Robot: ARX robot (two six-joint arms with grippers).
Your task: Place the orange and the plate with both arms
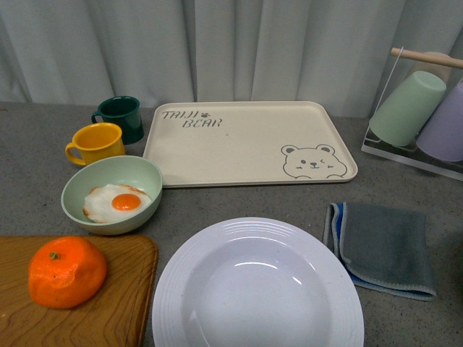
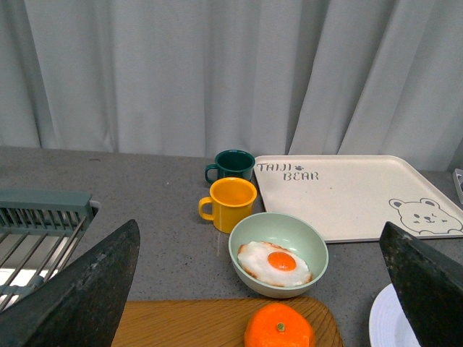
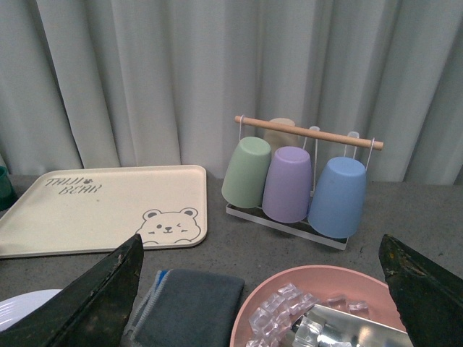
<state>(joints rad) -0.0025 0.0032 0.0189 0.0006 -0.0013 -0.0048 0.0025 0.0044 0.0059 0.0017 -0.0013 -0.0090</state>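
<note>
My left jaws (image 2: 258,225): spread wide with nothing between them, hanging above the near left part of the desk and pointing level toward the curtain.
My right jaws (image 3: 260,238): also spread wide and empty, over the near right part of the desk.
Orange (image 1: 67,271): sits on a wooden board (image 1: 119,307) at the near left corner, stem nub up, touching nothing else.
Orange, handling: I judge it light, round enough to roll, with a soft lumpy skin. I'd close across its widest middle from above, gently so as not to bruise it.
Plate (image 1: 257,289): lies flat and empty at the middle of the near edge, just beside the board.
Plate, handling: stiff, glossy, probably slippery, breakable, and the heavier of the two. The ridged wide rim on the side toward my right arm looks like the best hold. I'd pinch it firmly and keep it level.
Bowl with fried egg (image 1: 112,194): just beyond the board, near the left edge.
Mugs: yellow mug (image 1: 96,142) and dark green mug (image 1: 121,116) further back on the left.
Bear tray (image 1: 249,141): bare, toward the far edge, centre.
Cloth (image 1: 383,247): folded, beside the plate toward the right edge.
Cup rack (image 1: 419,116): far right corner.
</note>
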